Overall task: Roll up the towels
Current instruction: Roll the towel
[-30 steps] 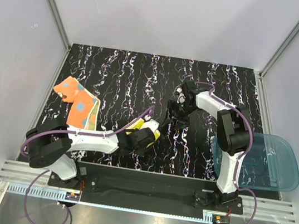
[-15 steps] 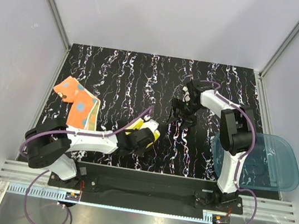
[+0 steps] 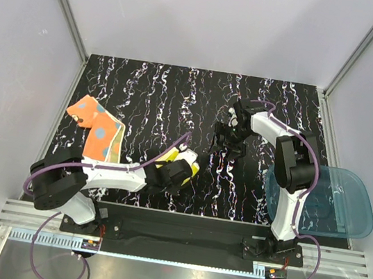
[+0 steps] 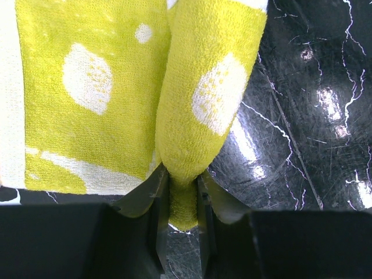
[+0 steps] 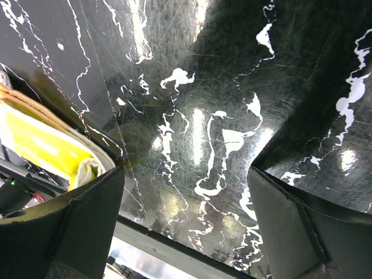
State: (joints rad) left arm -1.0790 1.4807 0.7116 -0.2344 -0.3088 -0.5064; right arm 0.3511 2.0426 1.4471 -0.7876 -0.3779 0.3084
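The yellow towel [image 4: 87, 93] with pale spots lies partly flat, and its right side is rolled into a thick tube [image 4: 212, 87]. My left gripper [image 4: 182, 183] is shut on the near end of that roll. In the top view the left wrist covers most of this towel [image 3: 193, 168]. The orange towel [image 3: 100, 131] with blue dots lies folded at the mat's left side, apart from both grippers. My right gripper [image 3: 225, 146] hangs open over bare mat right of the yellow towel. Nothing is between its fingers [image 5: 75, 226], and the towel's edge [image 5: 40, 145] shows at the far left.
A translucent blue tray [image 3: 345, 205] sits at the right, overhanging the black marbled mat [image 3: 165, 94]. Grey walls and aluminium rails enclose the back and sides. The mat's near edge [image 5: 174, 247] shows in the right wrist view.
My right gripper has opened wider and drawn a little to the right, away from the yellow towel. The left gripper keeps its hold and has barely moved.
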